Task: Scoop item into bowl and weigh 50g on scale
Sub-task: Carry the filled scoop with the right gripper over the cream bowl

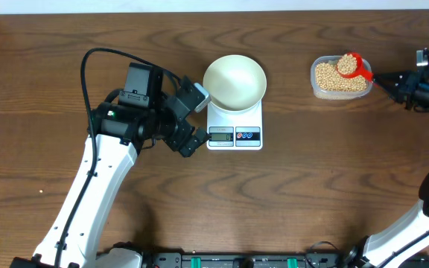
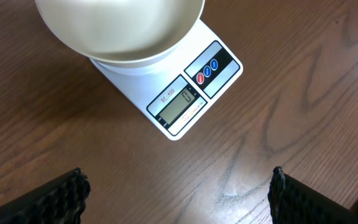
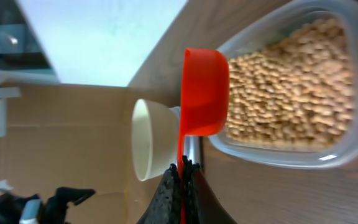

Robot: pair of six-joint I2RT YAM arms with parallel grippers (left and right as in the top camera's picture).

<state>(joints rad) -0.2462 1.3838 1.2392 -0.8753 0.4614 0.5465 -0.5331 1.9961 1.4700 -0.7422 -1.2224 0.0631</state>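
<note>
Right claw (image 3: 180, 177) pinching scoop (image 3: 205, 93), scale (image 2: 194, 84) display legible

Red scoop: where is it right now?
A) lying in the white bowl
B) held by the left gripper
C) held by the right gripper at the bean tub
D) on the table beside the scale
C: the right gripper is shut on the handle of the red scoop, whose cup sits over the beans in the clear tub; the white bowl on the scale holds no scoop.

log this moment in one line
left claw open by scale | right claw shut on red scoop at bean tub | bowl empty
</note>
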